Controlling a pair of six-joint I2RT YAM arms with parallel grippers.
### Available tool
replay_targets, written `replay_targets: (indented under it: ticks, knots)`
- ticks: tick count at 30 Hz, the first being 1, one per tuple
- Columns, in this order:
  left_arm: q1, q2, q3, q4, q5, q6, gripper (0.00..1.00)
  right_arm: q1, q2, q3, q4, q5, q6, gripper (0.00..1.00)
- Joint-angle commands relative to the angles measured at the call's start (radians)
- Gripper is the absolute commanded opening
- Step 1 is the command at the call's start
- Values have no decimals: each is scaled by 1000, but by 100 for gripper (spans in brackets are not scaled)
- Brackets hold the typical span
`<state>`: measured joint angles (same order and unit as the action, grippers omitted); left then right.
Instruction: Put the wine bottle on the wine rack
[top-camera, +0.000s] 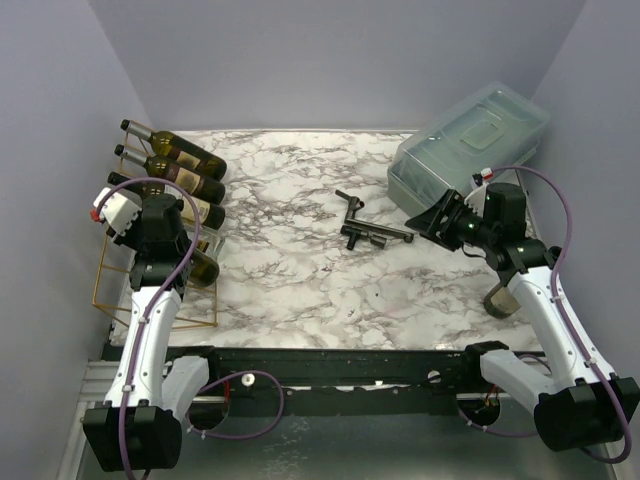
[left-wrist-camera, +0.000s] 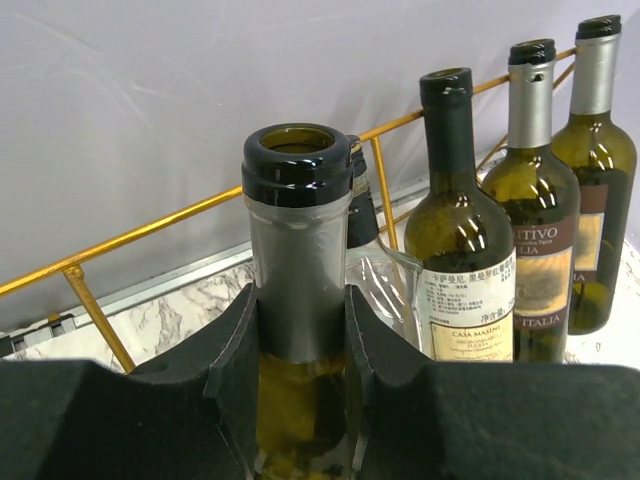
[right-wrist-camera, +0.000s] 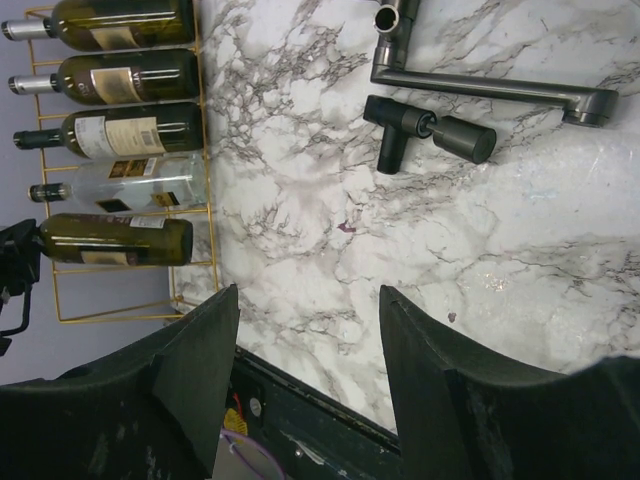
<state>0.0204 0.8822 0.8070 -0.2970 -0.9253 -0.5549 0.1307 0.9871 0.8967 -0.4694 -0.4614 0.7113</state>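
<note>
1. From above: the left arm (top-camera: 150, 300) reaches over the wine rack (top-camera: 97, 285) at the frame's left edge. The wine bottle (top-camera: 203, 268) lies there as the lowest of the row, below four other bottles (top-camera: 185, 165). The rack stands close to the left wall and near the front edge of the table (top-camera: 300, 270), so room is tight. A sideways shove would likely slide the light wire frame. At right, the right pincer (top-camera: 432, 220) hangs apart and empty between a grey box (top-camera: 470, 140) and loose metal parts (top-camera: 365, 225). The middle of the table offers open room.

2. Left wrist: the left pincer (left-wrist-camera: 300, 310) is clamped on the wine bottle's neck, just under its uncorked mouth. A gold wire crosses behind, and a clear bottle (left-wrist-camera: 375, 265) lies just beside it on the right. Letting go before the body settles on the wires could let the bottle roll or slip through. Backing out crooked could snag the wire or knock the neighbour.

3. Right wrist: the right pincer's fingers (right-wrist-camera: 195, 370) are spread with nothing between them. Upper left, five bottles fill the rack, the held one lowest, with bare wire below. Whether its weight rests on the wires cannot be told. A bent pipe (right-wrist-camera: 490, 85) and a black fitting (right-wrist-camera: 430, 130) lie upper right, well apart from the rack.
</note>
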Motion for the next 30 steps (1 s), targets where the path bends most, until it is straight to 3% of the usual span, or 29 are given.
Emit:
replay_targets:
  ticks: [1,23,30]
  knots:
    - [22,-23,-11,61,-26,-70,0,-4,-7,-17,-1,-28,2,61]
    - [27,-22,-123,37,-81,-207,0,-4,-10,-28,6,-33,9,61]
    - [27,-30,-136,18,-101,-231,19,-4,-8,-26,8,-34,11,61]
